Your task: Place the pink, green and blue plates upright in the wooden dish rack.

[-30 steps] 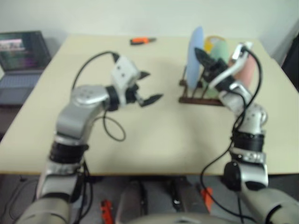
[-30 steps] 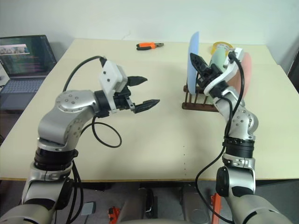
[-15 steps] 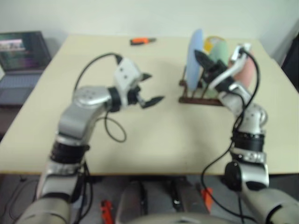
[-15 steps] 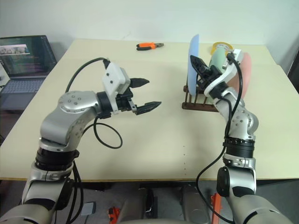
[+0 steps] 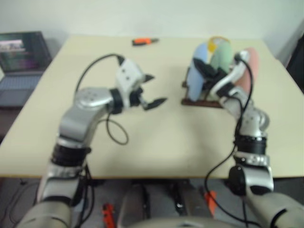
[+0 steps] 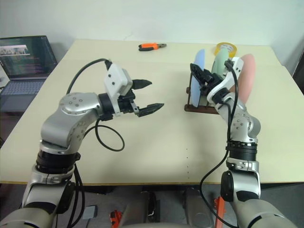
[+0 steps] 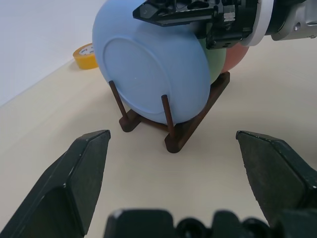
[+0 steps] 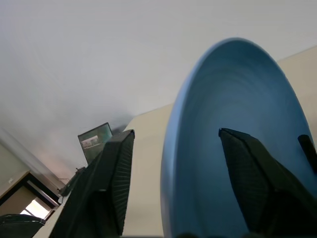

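Head views: I take the wooden dish rack [image 6: 205,107] as my landmark. All three plates stand on edge in it: blue plate [image 6: 198,78] at the end nearest the left arm, green plate [image 6: 219,64] in the middle, pink plate [image 6: 246,76] at the far end. My right gripper [image 6: 202,77] sits over the rack, right at the blue plate's upper rim, black fingers spread to either side of it. My left gripper [image 6: 146,96] hangs well apart from the rack, on the blue-plate side, jaws wide with nothing between them. Yellow tape roll [image 6: 225,48] lies just behind the rack; orange pliers [image 6: 152,46] well apart from it, further back on the table [image 6: 156,147].

Left wrist view: blue plate faces me, seated between the rack's pegs, green and pink edges peeking out behind it. The right gripper reaches in over the plate's top.

Right wrist view: one finger on each face of the blue plate, with a gap to the rim on the outer side, so I read this as letting go, not gripping.

Step in hand, as I judge it: release of the last plate. Next move calls for pulling the right gripper up and clear without nudging the rim, then checking that the plates stand upright.
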